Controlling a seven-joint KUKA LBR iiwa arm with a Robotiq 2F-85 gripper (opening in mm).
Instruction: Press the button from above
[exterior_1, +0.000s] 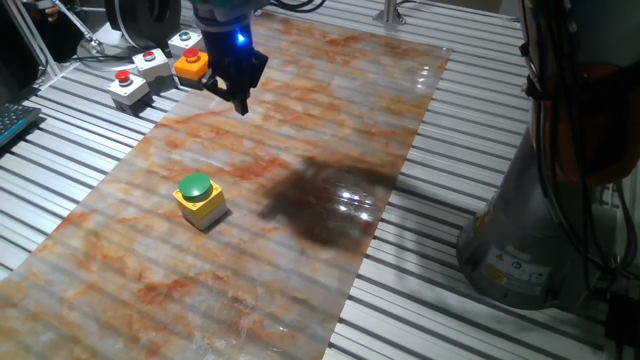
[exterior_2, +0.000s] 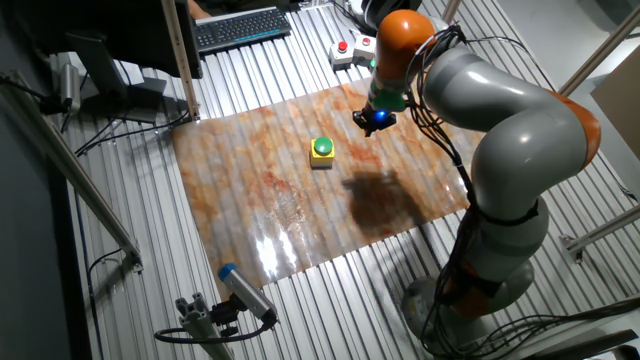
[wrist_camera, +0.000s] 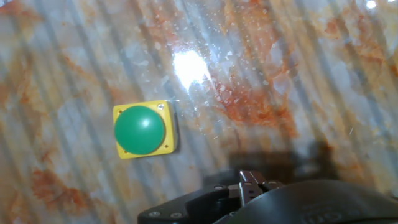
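The button (exterior_1: 196, 187) is a round green dome on a small yellow square box, standing on the marbled mat (exterior_1: 330, 120) toward its near left. It also shows in the other fixed view (exterior_2: 322, 147) and left of centre in the hand view (wrist_camera: 140, 129). My gripper (exterior_1: 240, 102) hangs well above the mat, off to one side of the button and not over it; from the other side the gripper (exterior_2: 376, 121) sits right of the button. The hand view shows only the dark hand body along its bottom edge, and the fixed views show the fingertips closed together.
Two grey boxes with red buttons (exterior_1: 127, 86) and an orange box with a red button (exterior_1: 192, 66) sit at the mat's far left corner. The arm's grey base (exterior_1: 530, 240) stands to the right of the mat. Slatted metal tabletop surrounds the mat.
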